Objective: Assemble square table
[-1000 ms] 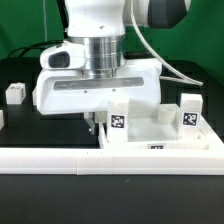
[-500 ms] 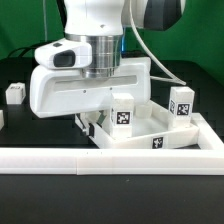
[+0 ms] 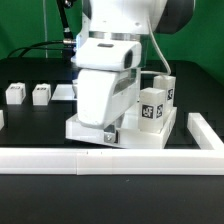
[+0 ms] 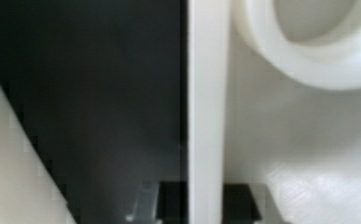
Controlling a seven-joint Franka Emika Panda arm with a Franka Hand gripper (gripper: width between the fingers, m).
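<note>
The square table top (image 3: 150, 135) is a white tray with a raised rim, lying on the black table right of centre in the exterior view. Two white legs with tags (image 3: 152, 108) (image 3: 166, 86) stand upright close together at its right end. My gripper (image 3: 109, 131) reaches down at the middle of the top's front side and is shut on its rim. In the wrist view the rim (image 4: 203, 90) runs straight between my two dark fingers (image 4: 170, 203), with my gripper (image 4: 207, 198) closed over it. A round corner socket (image 4: 315, 40) shows inside the tray.
Two loose white legs (image 3: 14, 93) (image 3: 40, 93) and a flat white piece (image 3: 63, 92) lie at the exterior view's far left. The long white low rail (image 3: 90, 160) runs along the front, with its side arm (image 3: 206, 131) at the right.
My hand has turned and moved to the exterior view's right. The table top has swung round with it, and the two upright legs now stand close together at the right.
</note>
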